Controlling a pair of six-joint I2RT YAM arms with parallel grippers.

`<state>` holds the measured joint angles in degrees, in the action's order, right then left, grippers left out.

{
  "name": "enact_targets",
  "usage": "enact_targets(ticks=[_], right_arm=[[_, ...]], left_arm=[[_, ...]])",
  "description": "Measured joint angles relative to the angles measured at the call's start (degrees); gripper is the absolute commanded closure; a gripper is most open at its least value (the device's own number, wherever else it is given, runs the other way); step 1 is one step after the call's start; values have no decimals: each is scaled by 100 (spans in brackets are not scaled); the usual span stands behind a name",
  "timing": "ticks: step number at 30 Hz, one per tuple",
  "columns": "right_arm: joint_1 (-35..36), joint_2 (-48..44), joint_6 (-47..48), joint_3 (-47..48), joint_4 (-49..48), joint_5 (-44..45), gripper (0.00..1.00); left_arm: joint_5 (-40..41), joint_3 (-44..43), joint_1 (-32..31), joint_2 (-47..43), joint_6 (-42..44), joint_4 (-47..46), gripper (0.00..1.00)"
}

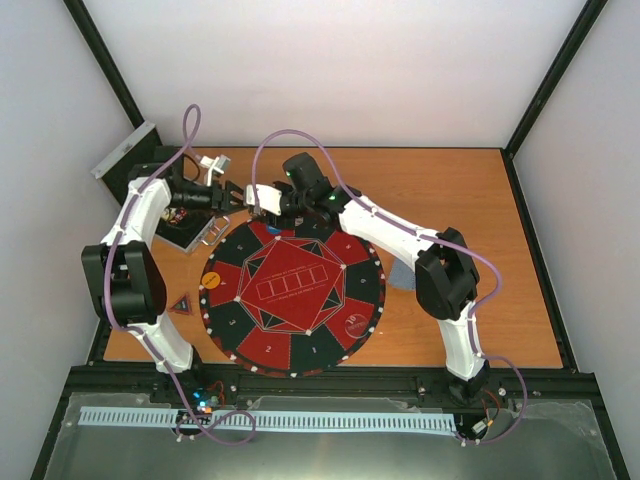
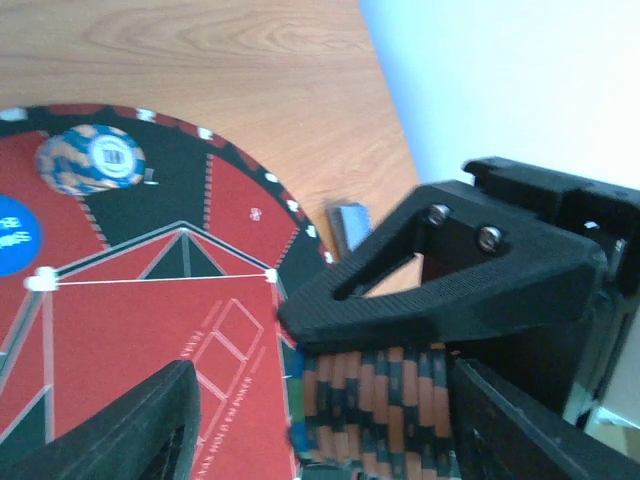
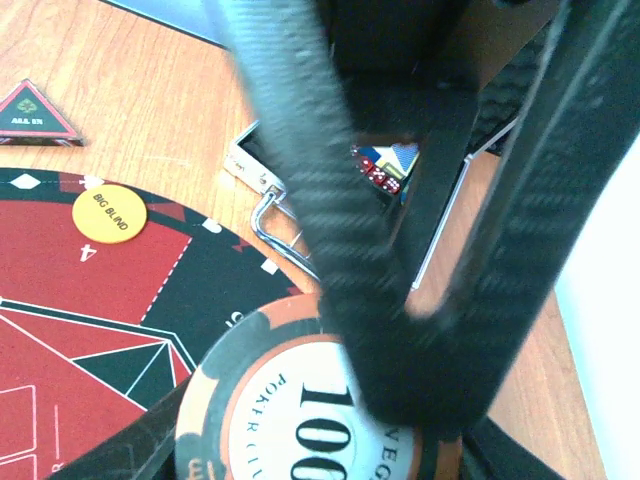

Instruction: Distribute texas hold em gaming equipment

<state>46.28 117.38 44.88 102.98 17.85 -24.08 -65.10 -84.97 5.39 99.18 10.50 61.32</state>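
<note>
A stack of orange-and-black poker chips [image 2: 385,410] lies on its side between both grippers, above the far edge of the round mat [image 1: 290,290]. My right gripper [image 3: 320,445] is shut on the stack's rim, and the top chip's "100" face [image 3: 300,420] faces its camera. My left gripper [image 2: 325,405] is open around the stack's ends: one finger [image 2: 500,420] is at one end, the other [image 2: 150,420] stands apart. In the top view the left gripper [image 1: 238,197] and the right gripper [image 1: 264,201] meet. An orange big-blind button [image 3: 109,212] and a blue-and-orange chip [image 2: 92,160] lie on the mat.
The silver case [image 1: 188,228] stands open left of the mat, its metal handle [image 3: 275,220] near the mat's rim and chips inside [image 3: 385,170]. A dark triangular marker [image 1: 181,303] lies left of the mat. A grey-blue card [image 1: 401,275] lies right of it. A blue button [image 2: 12,235] is on the mat.
</note>
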Motion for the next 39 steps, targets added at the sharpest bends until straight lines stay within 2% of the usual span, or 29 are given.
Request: enact_targets(ticks=[3,10,13,24,30,39], right_arm=[[20,0,-85,-17,44,-13,97],[332,142,-286,-92,28,-101,97],[568,345,-323,-94,26,-120,97],[1132,1167,-509,-87,7,-179,97],[1436,1781,-535,227,101,-55,97],[1567,2229,-702,581,127,125,97]], left_arm=[[254,-140,195,0,-63,0,29],[901,-518,1458,-2,-120,-22,27],[1106,-531,1738,-24,-122,-48,27],[1567,-282,1790,-319,-118,-210,27],[1803,-205,1814,-334,-98,-286,27],[2033,-181,1829,-350,-46,-321,26]])
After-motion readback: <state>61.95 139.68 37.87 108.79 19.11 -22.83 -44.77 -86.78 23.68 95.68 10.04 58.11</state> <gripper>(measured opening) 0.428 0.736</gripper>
